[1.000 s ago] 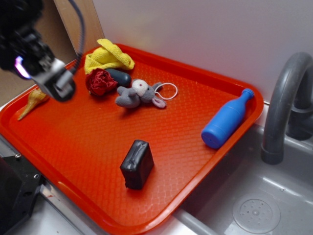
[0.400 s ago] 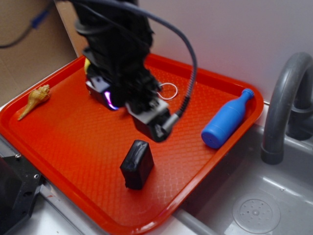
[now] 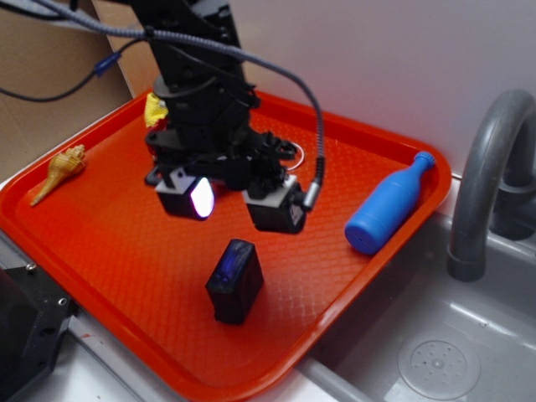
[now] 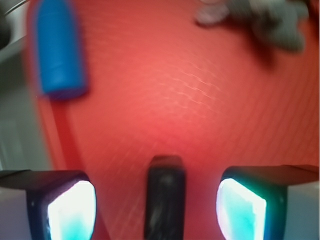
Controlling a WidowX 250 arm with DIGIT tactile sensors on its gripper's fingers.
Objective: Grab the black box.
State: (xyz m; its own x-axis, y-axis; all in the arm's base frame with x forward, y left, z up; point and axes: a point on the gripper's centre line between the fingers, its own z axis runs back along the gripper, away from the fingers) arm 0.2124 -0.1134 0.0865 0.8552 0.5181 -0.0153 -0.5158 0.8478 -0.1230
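Gripper (image 3: 237,203) above the middle of the red tray (image 3: 100,243), fingers spread wide apart, nothing between the pads. Black box (image 3: 234,280) flat on the tray near its front edge, below the fingers, untouched. Blue bottle (image 3: 388,206) by the right edge; seashell (image 3: 59,172) by the left.

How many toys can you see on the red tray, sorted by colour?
Black: 1, the black box
Blue: 1, the bottle
Yellow: 1, the cloth
Red: 1, the rose
Tan: 1, the seashell
Grey: 1, the plush mouse
Total: 6 in view; others may be hidden.
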